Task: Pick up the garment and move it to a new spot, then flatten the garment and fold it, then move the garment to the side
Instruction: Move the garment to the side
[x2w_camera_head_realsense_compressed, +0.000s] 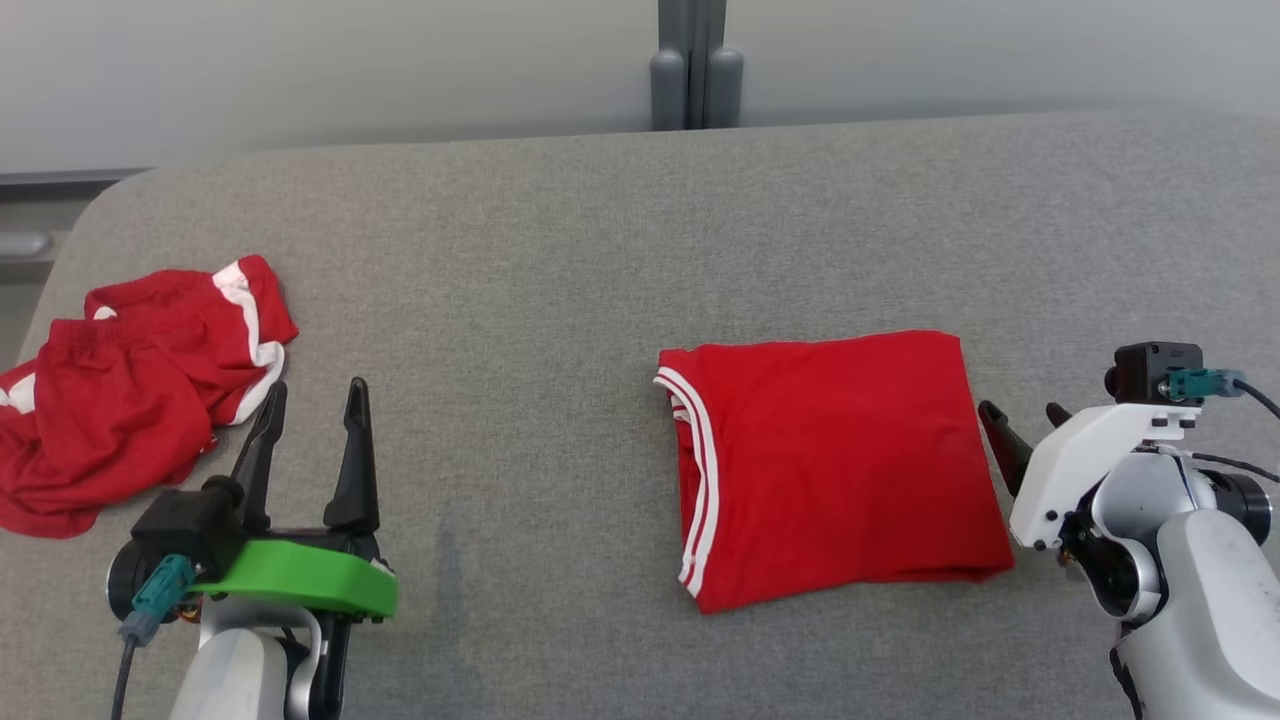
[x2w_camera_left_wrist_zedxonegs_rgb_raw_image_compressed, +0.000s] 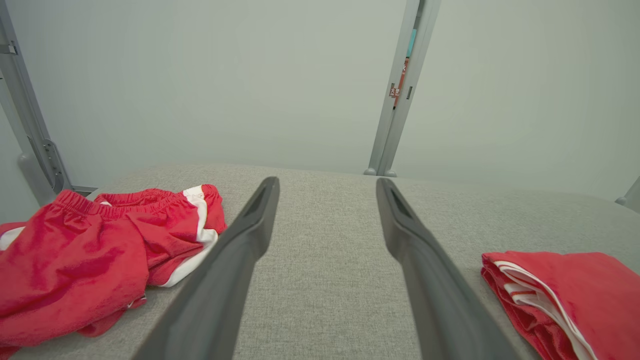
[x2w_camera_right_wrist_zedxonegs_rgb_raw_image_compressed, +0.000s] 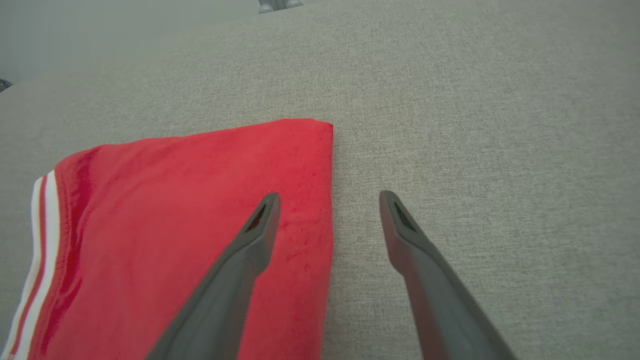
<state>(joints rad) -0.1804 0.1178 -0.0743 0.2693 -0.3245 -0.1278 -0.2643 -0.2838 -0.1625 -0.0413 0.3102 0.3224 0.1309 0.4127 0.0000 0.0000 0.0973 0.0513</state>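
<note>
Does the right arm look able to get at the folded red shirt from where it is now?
Probably yes. The right gripper is open just beside the right edge of the folded red shirt, and nothing lies between them on the grey table.

Along our right gripper (x2w_camera_right_wrist_zedxonegs_rgb_raw_image_compressed: 328, 196) we see its two dark fingers spread wide apart with nothing between them. The finger at the view's left lies over the folded red garment (x2w_camera_right_wrist_zedxonegs_rgb_raw_image_compressed: 190, 210), the other over the bare grey fabric surface (x2w_camera_right_wrist_zedxonegs_rgb_raw_image_compressed: 475, 125), and the garment's straight edge runs between them. The garment lies flat with a square corner towards the top, and white stripes (x2w_camera_right_wrist_zedxonegs_rgb_raw_image_compressed: 42, 240) trim its far left edge; we cannot tell whether the finger touches the cloth.
</note>
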